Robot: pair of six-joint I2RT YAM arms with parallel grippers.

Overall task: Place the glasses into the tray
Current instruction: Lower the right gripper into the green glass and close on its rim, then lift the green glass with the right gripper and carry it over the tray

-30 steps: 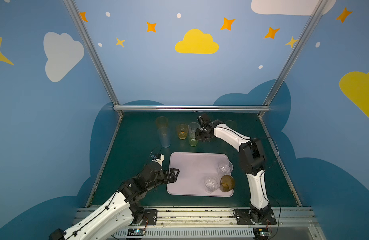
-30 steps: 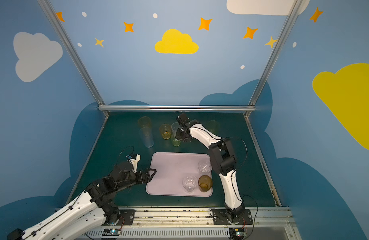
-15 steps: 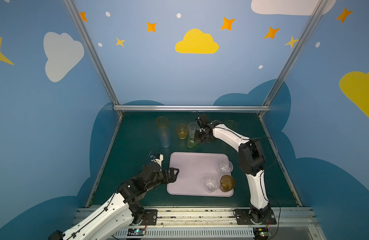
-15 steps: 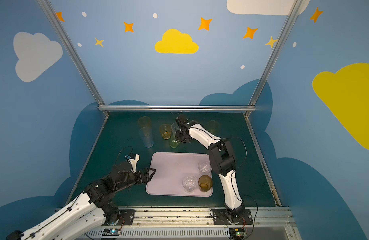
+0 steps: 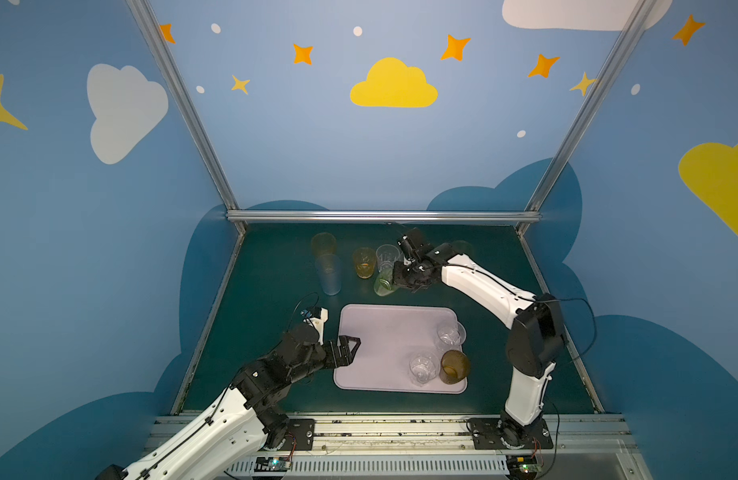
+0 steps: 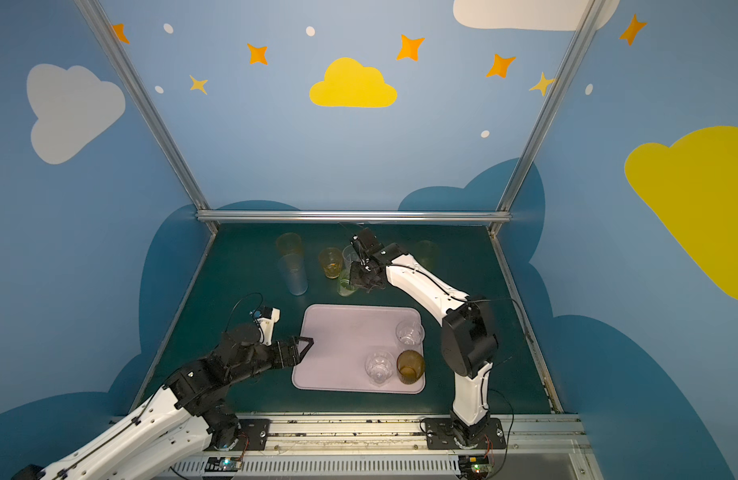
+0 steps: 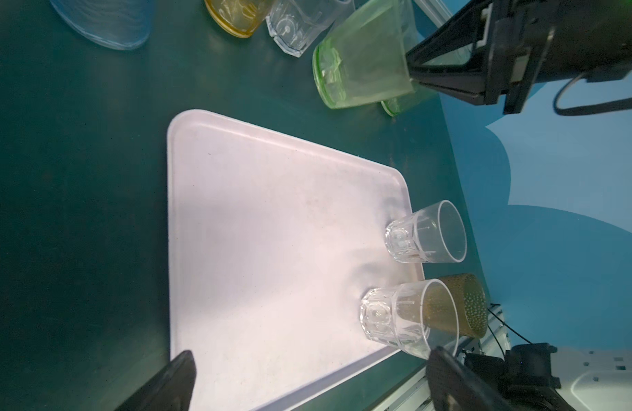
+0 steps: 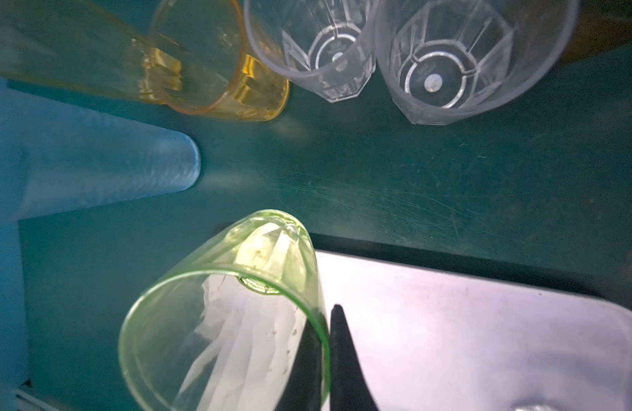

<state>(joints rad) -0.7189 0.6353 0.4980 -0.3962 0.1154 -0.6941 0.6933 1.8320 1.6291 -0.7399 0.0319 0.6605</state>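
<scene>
The pale lilac tray point(image 5: 384, 345) point(image 6: 342, 349) lies mid-table. At its right end stand two clear glasses point(image 5: 448, 334) point(image 5: 421, 368) and a brown one point(image 5: 454, 365). My right gripper point(image 5: 394, 279) point(image 8: 325, 341) is shut on the rim of a short green glass point(image 5: 383, 284) point(image 8: 218, 320), one finger inside and one outside. That glass hangs tilted just behind the tray's far edge. My left gripper point(image 5: 350, 351) point(image 7: 307, 377) stands open and empty over the tray's left edge. A tall orange point(image 5: 323, 245), a tall blue point(image 5: 329, 274), an amber point(image 5: 363, 262) and a clear glass point(image 5: 387, 257) stand behind.
A second clear glass point(image 8: 450, 60) stands next to the first, under my right arm. Another green glass point(image 5: 463, 247) stands at the back right, behind that arm. Blue walls with metal posts close the table on three sides. A rail point(image 5: 380, 428) runs along the front.
My right gripper has closed on the green glass's rim, tipped the glass off upright and drawn it a little toward the tray. The left arm has barely moved.
</scene>
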